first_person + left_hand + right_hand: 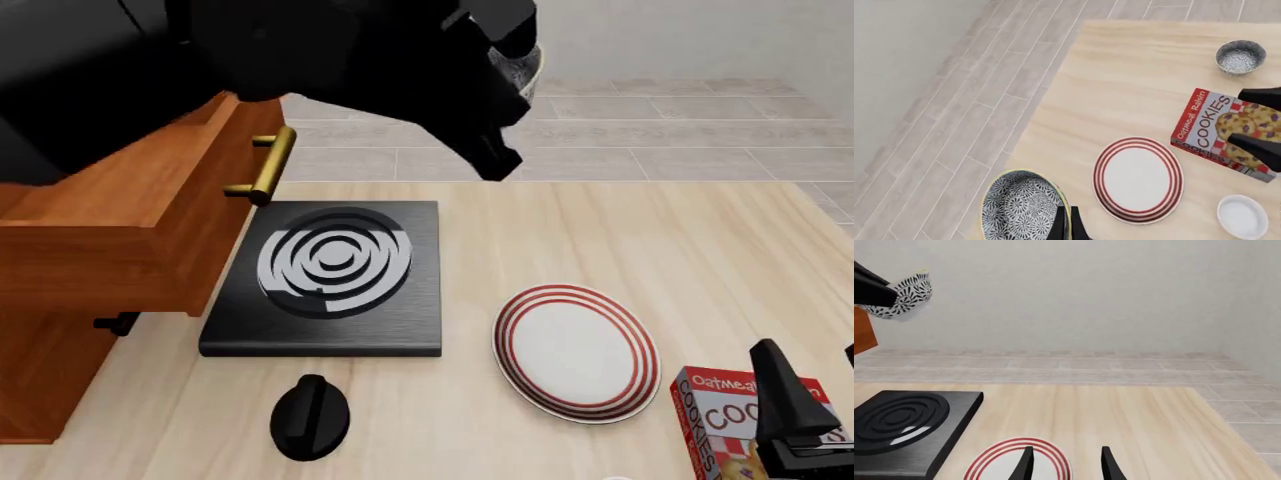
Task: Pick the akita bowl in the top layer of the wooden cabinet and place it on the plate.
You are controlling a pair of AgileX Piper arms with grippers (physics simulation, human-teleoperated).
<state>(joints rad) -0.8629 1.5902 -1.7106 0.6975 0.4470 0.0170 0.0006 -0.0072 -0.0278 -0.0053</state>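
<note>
Carrying the akita bowl (pixel 1021 206) high above the table, clamped by its rim in the left gripper (pixel 1067 225), clear of the opened top layer (pixel 127 215) of the wooden cabinet (pixel 40 370); lowering onto the plate (pixel 577 350) left to do. Idling low beside the cookies box (pixel 714 420), right gripper (pixel 1064 462), jaws parted, holding nothing. Hidden behind the left arm in front view: most of the bowl.

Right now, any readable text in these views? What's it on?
"Oatmeal Raisin" on the cookie box face, red band, left wrist view.
"COOKIES" large on the same face, and again on its side edge.
Front view: the box reads "Oatmeal", partly cut off; "COO" below.
Nothing else carries text.
</note>
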